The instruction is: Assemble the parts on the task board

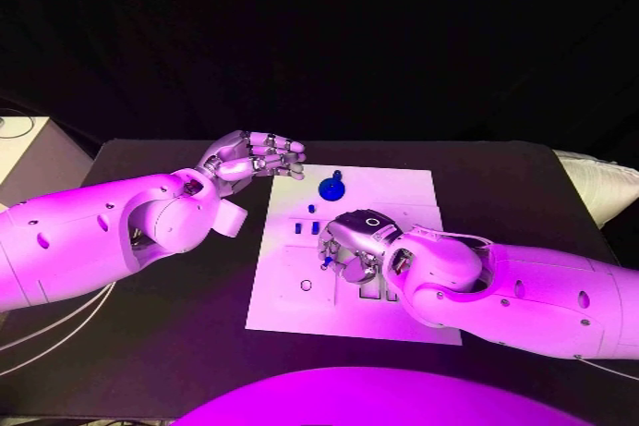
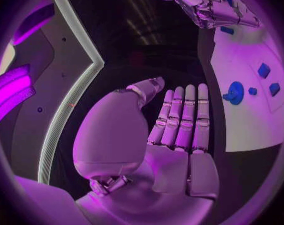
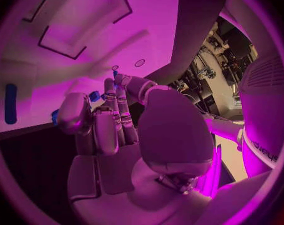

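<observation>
The white task board (image 1: pixel 400 190) lies in the middle of the table. On its far part lie a round blue part (image 1: pixel 331 179), a small blue part (image 1: pixel 313 207) and two blue blocks (image 1: pixel 305 227). My right hand (image 1: pixel 353 246) is over the board's middle, fingers curled down, tips well above the board. Bits of blue (image 3: pixel 94 96) show between its fingers (image 3: pixel 110 110); whether it holds a part I cannot tell. My left hand (image 1: pixel 253 156) hovers off the board's far left corner, fingers (image 2: pixel 182 115) partly curled and close together, holding nothing. The left wrist view shows the round part (image 2: pixel 234 92) and the board (image 2: pixel 242 120).
The board has several empty slots and recesses (image 1: pixel 307 285) near its front. A white box (image 1: pixel 33 153) stands at the table's far left edge and a pale cushion (image 1: pixel 599 181) at the right edge. Cables (image 1: pixel 54 329) hang at the front left.
</observation>
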Motion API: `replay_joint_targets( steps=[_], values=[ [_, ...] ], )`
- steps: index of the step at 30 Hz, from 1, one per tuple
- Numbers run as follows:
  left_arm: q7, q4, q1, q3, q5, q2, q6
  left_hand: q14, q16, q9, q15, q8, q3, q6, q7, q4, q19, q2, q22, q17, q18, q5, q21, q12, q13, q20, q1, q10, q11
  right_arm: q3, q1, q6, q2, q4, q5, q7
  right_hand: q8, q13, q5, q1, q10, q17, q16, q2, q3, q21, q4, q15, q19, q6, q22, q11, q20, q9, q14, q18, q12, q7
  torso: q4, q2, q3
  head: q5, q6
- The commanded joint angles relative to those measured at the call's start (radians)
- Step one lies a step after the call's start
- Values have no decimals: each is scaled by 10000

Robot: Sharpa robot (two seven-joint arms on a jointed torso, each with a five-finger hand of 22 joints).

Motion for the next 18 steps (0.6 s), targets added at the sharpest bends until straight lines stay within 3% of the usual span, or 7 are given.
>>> replay_joint_targets(
  steps=[1, 18],
  values=[
    [144, 36, -10, 4, 37, 11, 77, 27, -42, -12, 30, -33, 6, -50, 49, -69, 49, 37, -8, 8, 99, 61, -42, -49, 15, -15, 66, -72, -24, 1, -33, 263, 18, -15, -254, -191, 66, 20, 25, 56, 344, -11, 9, 131, 61, -37, 10, -79, -11, 54, 16, -296, -54, 17, 510, -124, 5, 22, 5, 5, -12, -36, -33],
    [77, 33, -10, 5, 36, -3, 66, 2, -65, -22, 42, -45, -4, -71, 62, -79, 44, 31, -21, 6, 90, 61, -65, -56, 15, -11, 55, -102, -11, 0, -104, 176, 69, -87, -265, -209, 70, 27, 47, 47, 345, -5, 19, 134, 74, -32, 0, -77, -12, 43, 25, -293, -53, 31, 510, -124, -3, 26, -9, 5, 4, 59, -115]
  ],
)
